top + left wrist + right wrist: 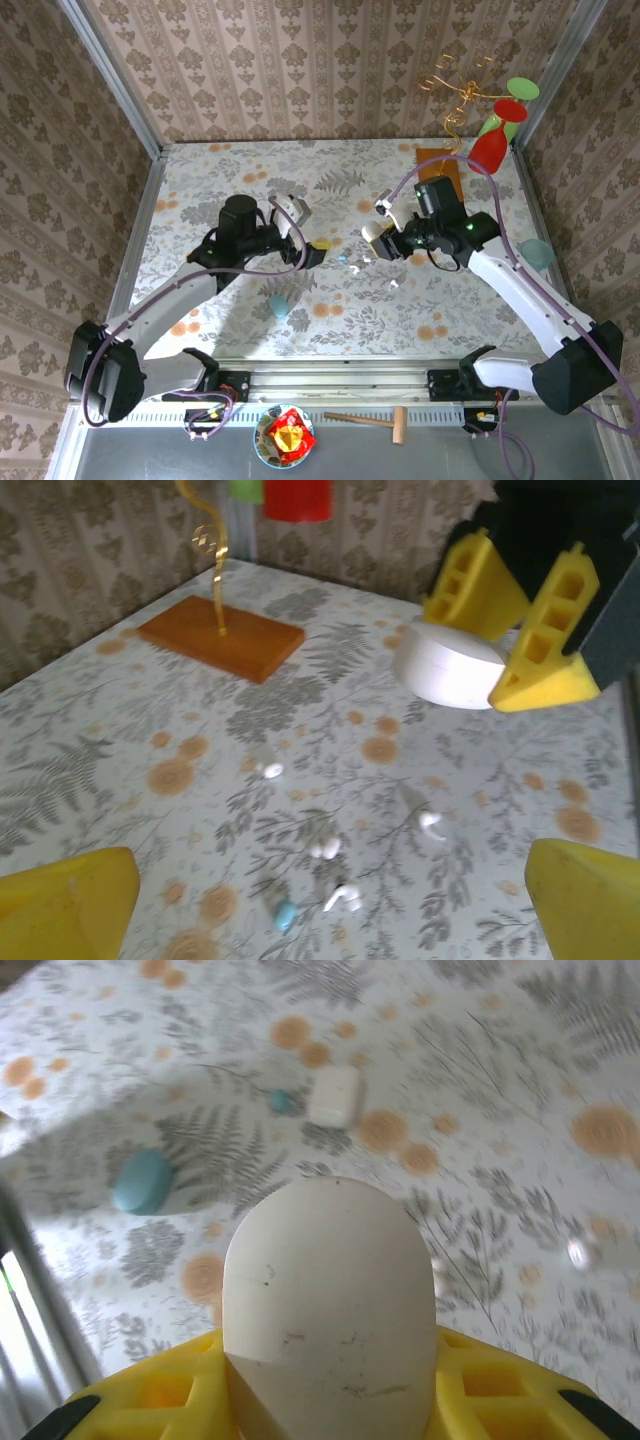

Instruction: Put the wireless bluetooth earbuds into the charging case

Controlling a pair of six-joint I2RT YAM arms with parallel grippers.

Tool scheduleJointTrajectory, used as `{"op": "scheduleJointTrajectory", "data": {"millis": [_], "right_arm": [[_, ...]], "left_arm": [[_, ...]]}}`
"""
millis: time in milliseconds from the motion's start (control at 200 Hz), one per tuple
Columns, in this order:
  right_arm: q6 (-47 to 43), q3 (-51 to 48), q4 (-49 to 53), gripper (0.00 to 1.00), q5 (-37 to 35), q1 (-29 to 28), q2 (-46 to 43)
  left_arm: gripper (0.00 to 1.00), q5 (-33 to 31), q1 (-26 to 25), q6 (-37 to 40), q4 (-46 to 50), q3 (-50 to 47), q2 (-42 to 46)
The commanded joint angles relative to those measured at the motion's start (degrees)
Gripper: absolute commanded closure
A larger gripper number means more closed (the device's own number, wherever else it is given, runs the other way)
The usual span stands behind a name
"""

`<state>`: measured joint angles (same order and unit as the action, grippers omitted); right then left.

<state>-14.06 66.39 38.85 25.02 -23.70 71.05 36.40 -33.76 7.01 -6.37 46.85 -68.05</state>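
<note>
Several tiny earbuds lie loose on the floral table (200, 190) between the arms: white ones (326, 848) (345, 896) (431, 821) (270, 771) and a pale blue one (285, 915). From above they are small specks (357, 266). My right gripper (378, 236) is shut on a white pebble-shaped charging case (330, 1300), holding it well above the table; the case (450, 666) sits between that gripper's yellow fingers (545, 630). My left gripper (320, 910) hangs wide open over the earbuds, nothing between its yellow fingertips (62, 902).
A light blue case (278, 306) (142, 1180) lies near the table's front edge. A small white rounded block (335, 1096) and a blue bit (283, 1101) lie beyond it. A brown base with gold wire (222, 637) and red-green ornament (497, 135) stand back right.
</note>
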Motion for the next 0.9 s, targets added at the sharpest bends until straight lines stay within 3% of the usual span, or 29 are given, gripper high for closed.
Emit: {"op": "scheduleJointTrajectory", "data": {"millis": [0,370,895], "right_arm": [[-9.70,5.95,9.56,0.85,9.81,-0.96,1.64],[-18.53,22.40,21.45,0.86,14.36,-5.01,11.11],[-24.63,31.47,26.49,0.88,19.19,-5.77,17.08]], "left_arm": [[0.00,8.93,-0.95,-0.64,1.47,2.61,0.61],[0.08,20.94,-1.66,-3.01,-6.69,4.79,-1.90],[0.34,25.34,-1.53,-8.94,-14.77,4.12,-2.15]]}}
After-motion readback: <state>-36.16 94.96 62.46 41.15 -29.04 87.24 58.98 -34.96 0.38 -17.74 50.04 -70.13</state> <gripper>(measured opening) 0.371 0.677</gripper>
